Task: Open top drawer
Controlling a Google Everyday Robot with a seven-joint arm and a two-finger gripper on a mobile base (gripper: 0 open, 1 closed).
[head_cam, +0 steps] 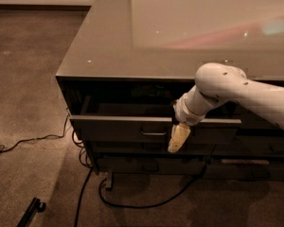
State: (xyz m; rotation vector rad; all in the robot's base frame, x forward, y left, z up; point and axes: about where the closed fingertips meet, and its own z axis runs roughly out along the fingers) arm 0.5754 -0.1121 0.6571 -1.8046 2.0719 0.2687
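Standing partly pulled out beneath the countertop (128,46): top drawer (113,129). Gripper (178,138) hangs at its front, just right of handle (154,133); grip state unreadable. Pull judged done.

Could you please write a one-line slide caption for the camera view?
Gripper hangs in front of the partly open top drawer, beside its metal handle.
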